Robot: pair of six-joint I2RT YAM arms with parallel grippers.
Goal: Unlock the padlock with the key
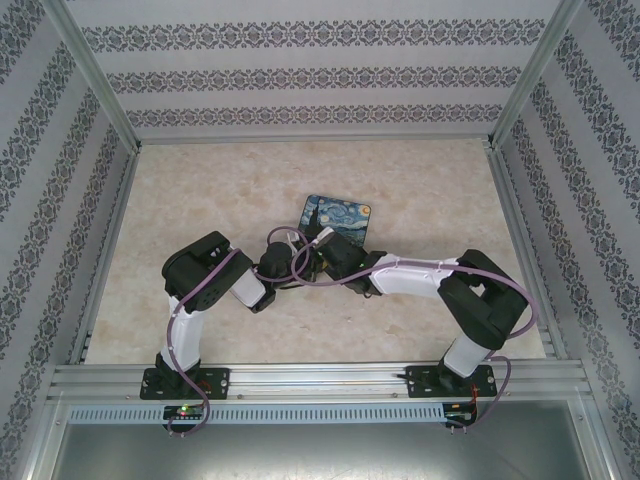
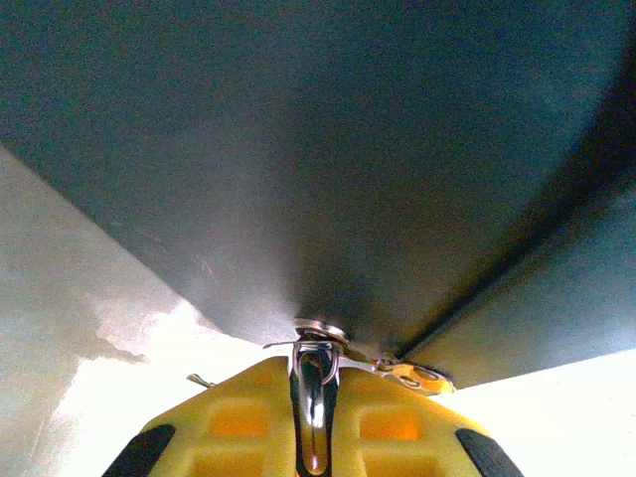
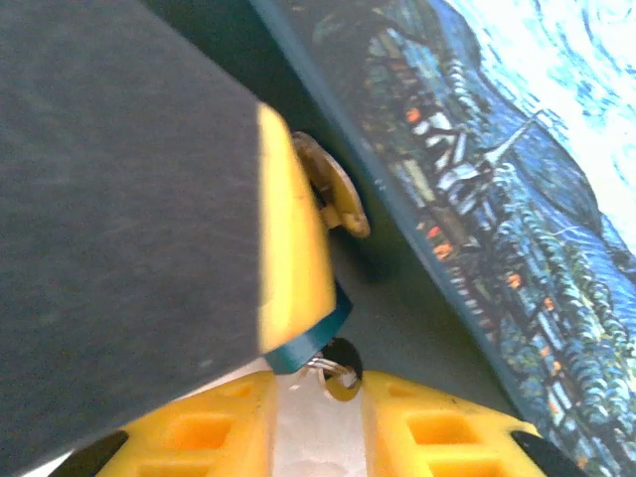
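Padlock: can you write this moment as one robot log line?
left tool shut on padlock | right tool jaws slightly apart at small ring, grip unclear | painted tin close by

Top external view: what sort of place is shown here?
Likely a robot test cell: wallpapered walls, an aluminium frame, and a left arm and right arm bolted at its near rail.

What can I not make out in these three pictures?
Left wrist view: the body of the padlock, hidden between the fingers of the left gripper.
Right wrist view: the blade of the key, hidden; whether the right gripper holds it.
Top view: both things, too small, covered by the wrists.
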